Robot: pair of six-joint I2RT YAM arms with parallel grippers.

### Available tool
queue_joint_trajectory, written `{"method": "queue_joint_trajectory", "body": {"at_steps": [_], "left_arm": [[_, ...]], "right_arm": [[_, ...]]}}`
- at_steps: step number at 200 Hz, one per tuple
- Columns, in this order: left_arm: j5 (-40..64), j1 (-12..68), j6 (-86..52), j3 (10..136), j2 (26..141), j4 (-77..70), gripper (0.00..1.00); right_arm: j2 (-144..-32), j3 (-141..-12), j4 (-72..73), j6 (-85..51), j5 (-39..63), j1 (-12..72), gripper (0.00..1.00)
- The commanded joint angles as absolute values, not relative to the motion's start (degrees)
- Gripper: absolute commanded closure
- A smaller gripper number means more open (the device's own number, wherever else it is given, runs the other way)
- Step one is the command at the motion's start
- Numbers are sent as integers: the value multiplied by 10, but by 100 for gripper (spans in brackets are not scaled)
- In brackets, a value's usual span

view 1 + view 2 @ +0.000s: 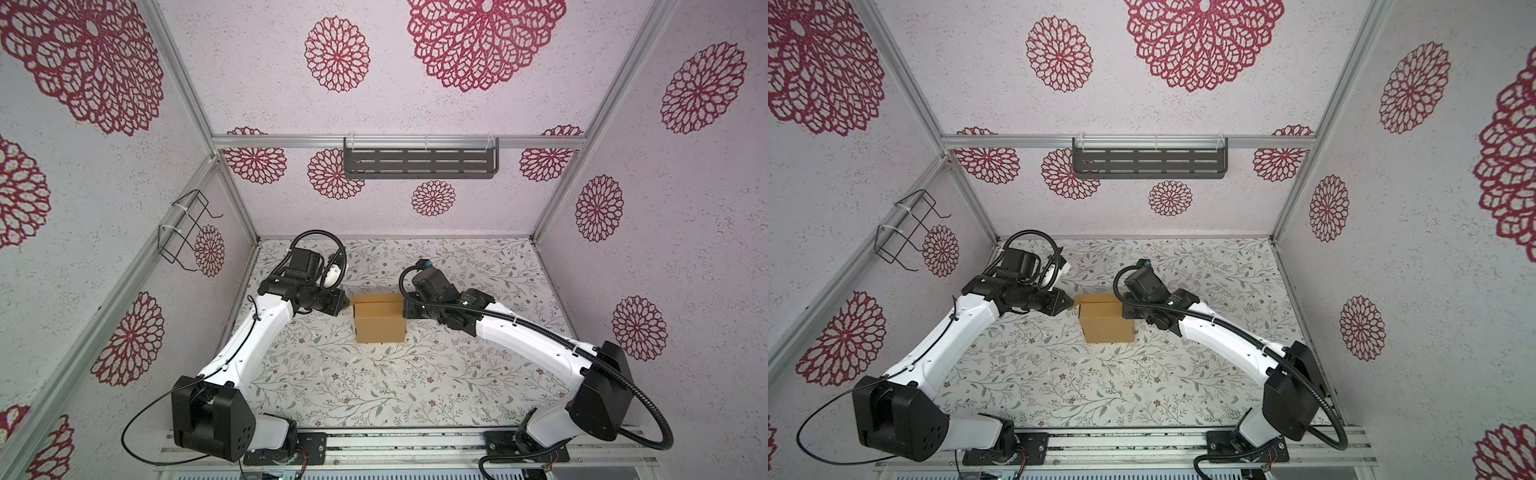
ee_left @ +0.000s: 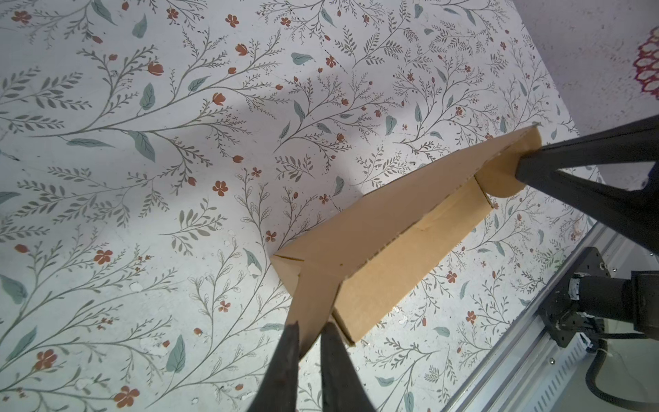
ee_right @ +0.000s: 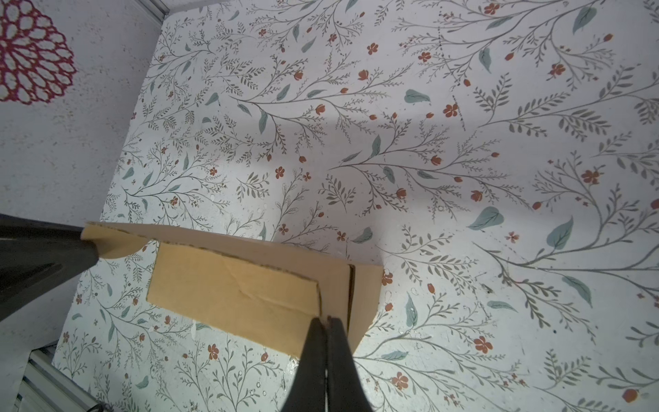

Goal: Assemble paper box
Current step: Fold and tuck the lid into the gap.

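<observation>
2 arms angled inward, facing each other; left gripper point(image 2: 311, 330), right gripper point(image 3: 326, 321): each pinching paper box point(image 1: 380, 324) tab

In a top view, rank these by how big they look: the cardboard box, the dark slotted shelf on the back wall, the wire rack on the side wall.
1. shelf
2. wire rack, close behind
3. box
Both wall fittings sit nearer the camera, so true sizes are unsure.

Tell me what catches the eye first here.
A brown paper box sits in the middle of the flowered table. The left gripper and the right gripper meet it from opposite ends, the right one pinched shut on its edge. Large red rosettes cover the walls.
</observation>
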State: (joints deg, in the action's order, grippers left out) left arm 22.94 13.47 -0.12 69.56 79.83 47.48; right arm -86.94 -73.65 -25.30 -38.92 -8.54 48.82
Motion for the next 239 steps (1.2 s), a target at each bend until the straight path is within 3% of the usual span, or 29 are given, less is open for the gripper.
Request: {"method": "queue_joint_trajectory", "body": {"at_steps": [1, 239], "left_arm": [[240, 141, -36, 688, 787, 452, 85], [304, 134, -226, 736, 837, 464, 88]], "right_arm": [[-856, -731, -255, -413, -100, 496, 95], [-860, -718, -238, -427, -119, 509, 96]]}}
